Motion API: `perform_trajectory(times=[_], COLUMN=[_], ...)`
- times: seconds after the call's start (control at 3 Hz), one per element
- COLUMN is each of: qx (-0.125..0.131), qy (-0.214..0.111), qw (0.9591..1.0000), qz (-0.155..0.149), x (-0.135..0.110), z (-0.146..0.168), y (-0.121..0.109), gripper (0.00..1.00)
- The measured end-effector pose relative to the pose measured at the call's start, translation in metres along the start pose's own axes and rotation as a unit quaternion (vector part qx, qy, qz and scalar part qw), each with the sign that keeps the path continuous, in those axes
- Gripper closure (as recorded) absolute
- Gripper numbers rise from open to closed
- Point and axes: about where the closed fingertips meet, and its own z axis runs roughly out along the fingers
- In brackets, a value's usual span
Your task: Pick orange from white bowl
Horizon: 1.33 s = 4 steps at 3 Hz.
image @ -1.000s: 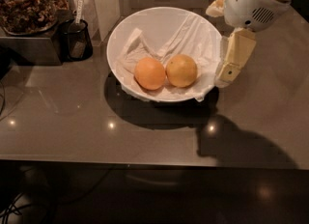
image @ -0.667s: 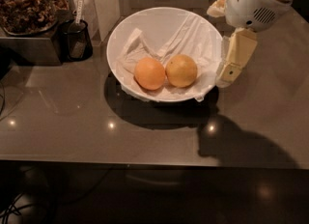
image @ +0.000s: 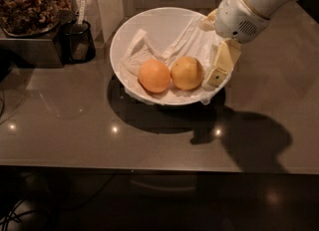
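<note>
The white bowl [image: 149,21] stands on the grey counter, lined with crumpled white paper. Two round fruits lie side by side in its near half. The orange [image: 187,73] is the paler, yellow-orange one on the right. A deeper reddish-orange fruit [image: 154,75] touches it on the left. My gripper [image: 218,68] hangs from the white arm at the upper right. It is over the bowl's right rim, just right of the orange, and holds nothing that I can see.
A dark cup [image: 79,41] with a utensil stands left of the bowl. A tray of brown dried stuff [image: 27,3] is at the far left. The counter's front edge [image: 149,168] runs below the bowl.
My gripper has moved left, from just outside the bowl's right rim to over the rim, closer to the orange. The bowl and both fruits have not moved.
</note>
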Motion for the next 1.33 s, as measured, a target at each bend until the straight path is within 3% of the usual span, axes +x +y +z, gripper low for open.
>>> perform_trajectory(times=[0.67, 1.0, 1.33], qx=[-0.005, -0.005, -0.006], qy=[-0.018, -0.019, -0.019], qw=[0.9998, 0.9998, 0.9998], qz=[-0.006, -0.007, -0.007], x=[-0.007, -0.007, -0.008], z=[0.013, 0.014, 0.015], y=[-0.012, -0.013, -0.013], gripper=[0.00, 0.05, 0.22])
